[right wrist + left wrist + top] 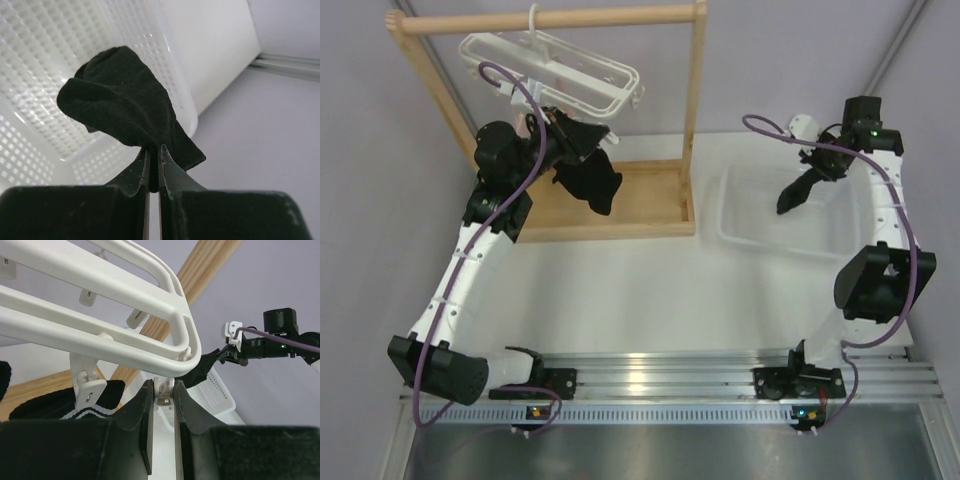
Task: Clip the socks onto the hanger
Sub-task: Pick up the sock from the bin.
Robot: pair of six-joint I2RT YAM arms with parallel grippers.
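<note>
Bringing a second sock to the hanger is judged the step in hand. The clipped sock (45, 405) already hangs pegged to the hanger (100, 342), just left of the left gripper (162, 386) in the left wrist view; the hanger itself hangs by its hook from the top rod of the wooden rack (692, 120).

Left gripper: raised under the rounded end of the hanger frame; its jaws stand close on either side of a free clip (163, 394), which lies directly between them; whether they actually press it cannot be told.

Right gripper (154, 157): jaws together, clamped on the loose sock (120, 105); the pinch is near one end, with the rest of the fabric bunched beyond the fingertips; the sock is held above the white basket (45, 60) on the right of the table, well apart from the hanger and from the free clip.

Progress, as judged: one sock hung, one in transit, not yet clipped.

Next move, as judged: the right arm must carry the loose sock leftward and upward to the free clip; the left gripper must squeeze that clip open to receive it; a free edge of fabric should be presented to the clip mouth, and the bunched sock may need to hang straight first; the sock should be let go only once the clip has closed on it
</note>
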